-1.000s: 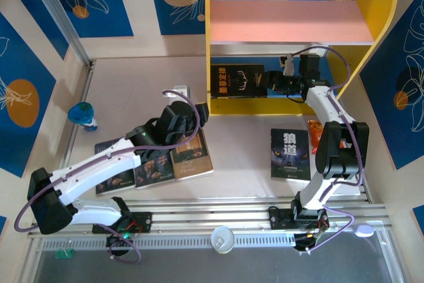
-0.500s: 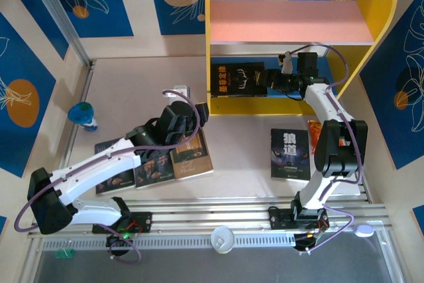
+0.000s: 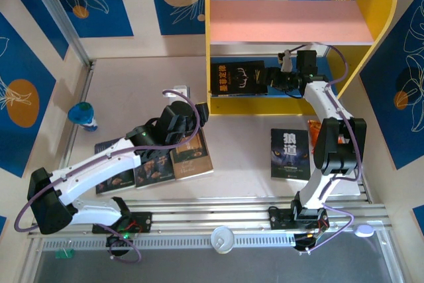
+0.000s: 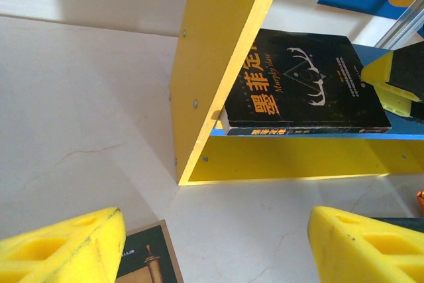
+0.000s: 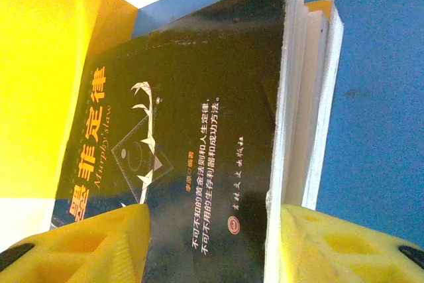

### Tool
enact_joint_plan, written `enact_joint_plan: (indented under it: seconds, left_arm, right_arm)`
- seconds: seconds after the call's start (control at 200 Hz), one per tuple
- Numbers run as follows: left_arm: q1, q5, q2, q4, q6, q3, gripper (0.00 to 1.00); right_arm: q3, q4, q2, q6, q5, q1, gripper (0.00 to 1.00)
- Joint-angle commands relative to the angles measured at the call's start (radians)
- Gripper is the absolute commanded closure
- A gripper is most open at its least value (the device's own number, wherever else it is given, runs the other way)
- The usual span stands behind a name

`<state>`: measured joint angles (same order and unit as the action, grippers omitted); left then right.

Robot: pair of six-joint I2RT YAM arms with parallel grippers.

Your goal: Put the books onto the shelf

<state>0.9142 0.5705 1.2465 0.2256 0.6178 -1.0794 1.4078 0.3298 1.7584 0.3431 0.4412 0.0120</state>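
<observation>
one book at part-open right gripper

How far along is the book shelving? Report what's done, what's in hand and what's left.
Done: nothing is fully let go yet. In hand: the black antler book lies flat on the blue lower board, with the right gripper straddling its edge; whether it is clamped is unclear. Left: the wolf book and three books by the open left gripper lie on the table.
</observation>
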Motion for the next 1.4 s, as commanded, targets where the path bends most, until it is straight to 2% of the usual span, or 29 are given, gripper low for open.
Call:
enact_joint_plan:
  seconds: [0.0, 0.855, 1.396]
  left_arm:
    - [-0.011, 0.024, 0.005, 0.005, -0.018, -0.008, 0.27]
    - [-0.02, 0.025, 0.008, 0.006, -0.023, -0.008, 0.27]
    - [-0.02, 0.012, 0.017, 0.002, -0.025, -0.017, 0.27]
  right_arm:
    - [0.038, -0.015, 0.018, 0.005, 0.035, -0.025, 0.46]
    - [0.061, -0.01, 0.038, 0.053, 0.021, -0.053, 0.46]
    - [-0.043, 0.009, -0.041, 0.05, -0.004, 0.018, 0.43]
